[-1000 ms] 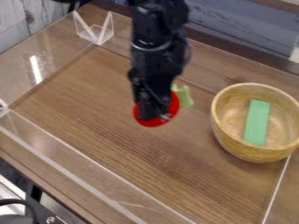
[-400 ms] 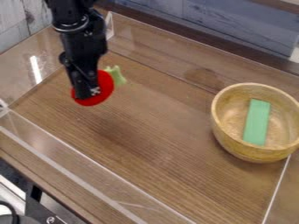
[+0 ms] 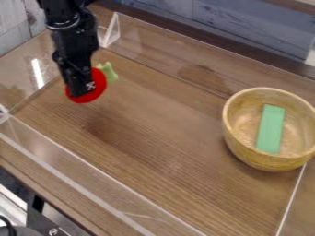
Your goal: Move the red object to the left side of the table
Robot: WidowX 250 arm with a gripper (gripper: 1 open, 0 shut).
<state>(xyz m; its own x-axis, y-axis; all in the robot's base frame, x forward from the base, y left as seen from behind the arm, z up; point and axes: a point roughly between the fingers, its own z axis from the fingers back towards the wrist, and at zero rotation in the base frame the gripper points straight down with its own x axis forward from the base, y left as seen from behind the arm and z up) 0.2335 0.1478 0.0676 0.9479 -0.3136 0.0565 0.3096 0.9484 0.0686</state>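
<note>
Glossy wood-grain table (image 3: 185,157), wooden bowl (image 3: 246,147)

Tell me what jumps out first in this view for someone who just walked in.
The black arm at the upper left draws the eye, its tool shut on the red object, whose pale green tip pokes out to the right. At the right sits a wooden bowl with a flat green block lying inside. The rest is brown table, edged with clear walls.

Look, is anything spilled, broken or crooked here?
Nothing stands out. The black gripper is shut on the round red soft toy fruit, and the flat green block lies inside the tan bowl.
</note>
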